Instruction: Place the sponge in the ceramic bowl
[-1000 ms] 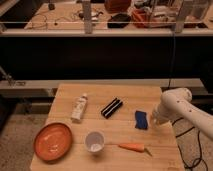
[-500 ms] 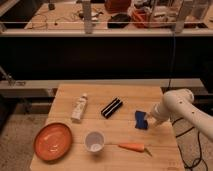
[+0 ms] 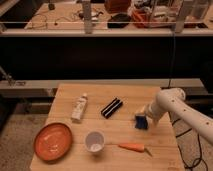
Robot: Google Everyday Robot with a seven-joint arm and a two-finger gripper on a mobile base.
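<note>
The dark-blue sponge (image 3: 141, 122) lies on the wooden table (image 3: 125, 95), right of centre. My gripper (image 3: 145, 115), at the end of the white arm (image 3: 172, 102) coming in from the right, sits right at the sponge's upper right side and overlaps it. The ceramic bowl (image 3: 52, 141) is orange and shallow. It rests at the table's front left corner, far from the gripper, with nothing in it.
A black ridged bar (image 3: 112, 107) lies at the middle of the table and a white tube (image 3: 79, 107) to its left. A white cup (image 3: 94, 142) stands near the front edge, with a carrot (image 3: 132, 147) to its right. A cluttered bench (image 3: 115, 20) runs behind.
The arm's end has moved left, closing onto the sponge. The sponge and the other objects have stayed put.
</note>
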